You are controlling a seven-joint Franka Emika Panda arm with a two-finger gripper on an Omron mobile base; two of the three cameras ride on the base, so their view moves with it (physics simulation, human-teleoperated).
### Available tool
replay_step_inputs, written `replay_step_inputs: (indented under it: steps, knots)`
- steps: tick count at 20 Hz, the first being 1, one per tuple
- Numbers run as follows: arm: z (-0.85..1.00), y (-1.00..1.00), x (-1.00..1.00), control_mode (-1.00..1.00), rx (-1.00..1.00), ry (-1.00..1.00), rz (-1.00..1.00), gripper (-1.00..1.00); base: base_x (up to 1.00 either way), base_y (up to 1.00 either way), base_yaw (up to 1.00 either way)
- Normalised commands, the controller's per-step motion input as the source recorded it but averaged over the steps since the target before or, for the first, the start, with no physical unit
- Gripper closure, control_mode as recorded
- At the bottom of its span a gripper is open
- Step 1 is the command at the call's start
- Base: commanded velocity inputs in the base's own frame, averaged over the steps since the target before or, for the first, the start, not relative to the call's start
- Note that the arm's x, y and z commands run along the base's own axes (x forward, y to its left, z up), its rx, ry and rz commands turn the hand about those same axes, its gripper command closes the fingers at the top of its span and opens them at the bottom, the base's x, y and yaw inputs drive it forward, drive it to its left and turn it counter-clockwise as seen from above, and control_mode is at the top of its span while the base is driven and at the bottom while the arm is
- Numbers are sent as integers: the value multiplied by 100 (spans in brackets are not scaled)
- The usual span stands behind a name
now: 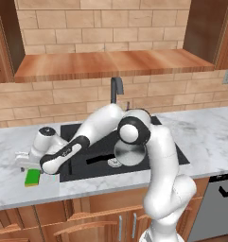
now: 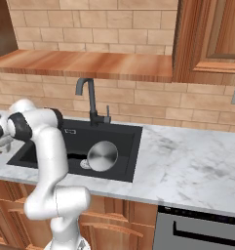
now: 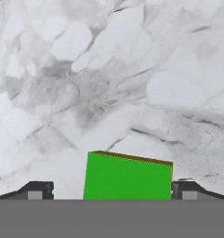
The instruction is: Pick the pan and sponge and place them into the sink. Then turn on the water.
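The green sponge lies flat on the marble counter, left of the sink. My gripper hangs open just above it. One fingertip stands clear of the sponge's side and the other fingertip sits close beside it. From the left base view, the gripper is over the sponge. The silver pan rests in the black sink, its black handle pointing left. It appears again as the pan in the sink. No water shows at the faucet.
The dark faucet rises behind the sink. A wooden shelf overhangs the brick wall. A dishwasher front sits under the counter at the right. My arm stretches across the sink's left half.
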Motion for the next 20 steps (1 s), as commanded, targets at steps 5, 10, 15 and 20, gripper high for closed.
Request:
replay_step_inputs:
  steps: [5, 10, 15, 20]
  knots:
    - [-58, 59, 0, -100, -19, 12, 0, -100, 0, 0, 0]
    - [-56, 43, 0, -100, -22, 10, 0, 100, 0, 0, 0]
    - [-6, -2, 0, -100, -5, 0, -3, 100, 0, 0, 0]
    - [0, -16, -4, -100, 0, 0, -4, 100, 0, 0, 0]
